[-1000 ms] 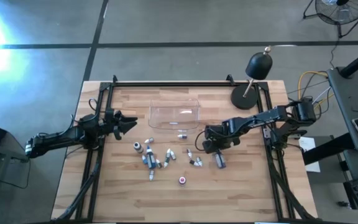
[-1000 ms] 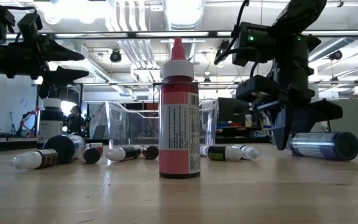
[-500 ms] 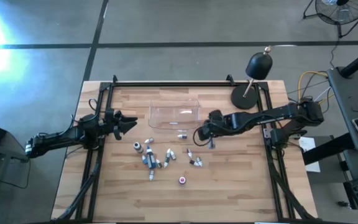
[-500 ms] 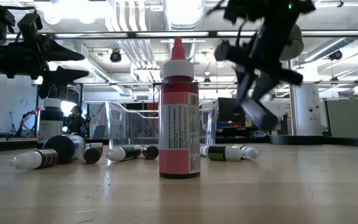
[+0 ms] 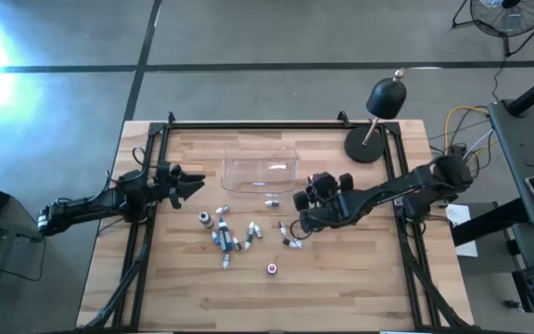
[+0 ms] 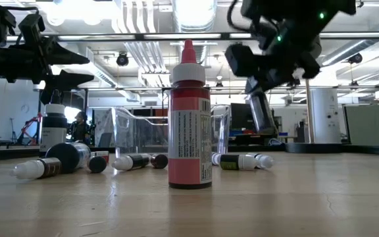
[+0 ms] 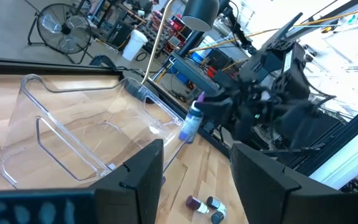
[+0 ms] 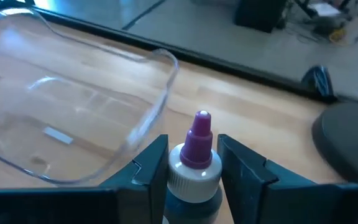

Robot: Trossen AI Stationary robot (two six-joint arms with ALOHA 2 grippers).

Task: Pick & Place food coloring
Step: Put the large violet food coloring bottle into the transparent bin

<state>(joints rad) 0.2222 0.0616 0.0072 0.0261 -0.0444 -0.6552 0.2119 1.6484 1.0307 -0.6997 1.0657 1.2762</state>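
Left arm [image 5: 91, 206]: slim black links, black cable alongside, blocky dark wrist. Left gripper [image 5: 193, 183]: two dark tapered fingers [image 7: 142, 171] with flat angular inner faces.

Right arm [image 5: 406, 190]: black segmented links, boxy joint housings, small green indicator light. Right gripper [image 5: 306, 206]: dark, matte, angular fingers [image 8: 151, 162].
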